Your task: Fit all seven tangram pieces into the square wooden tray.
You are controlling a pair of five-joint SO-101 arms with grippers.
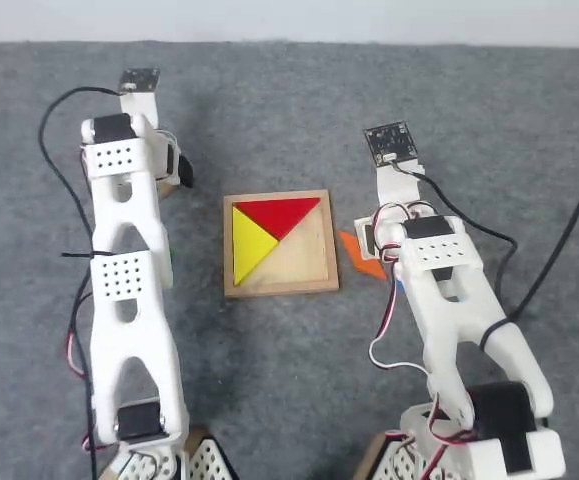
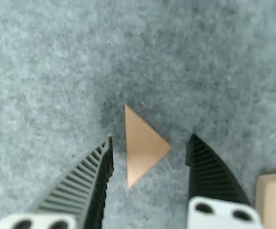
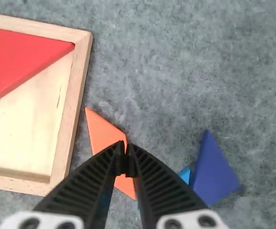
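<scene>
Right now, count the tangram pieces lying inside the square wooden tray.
2. The red triangle lies along the far edge of the square wooden tray; the yellow triangle lies along its left side. Nothing covers the tray.

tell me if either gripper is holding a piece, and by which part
Nothing is held. The left gripper is open astride the tan triangle, not touching it. The right gripper is shut empty above the orange piece.

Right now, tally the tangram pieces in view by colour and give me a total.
red piece: 1
yellow piece: 1
orange piece: 1
dark blue piece: 1
light blue piece: 1
pale tan piece: 1
green piece: 1
Total: 7 pieces in view
</scene>
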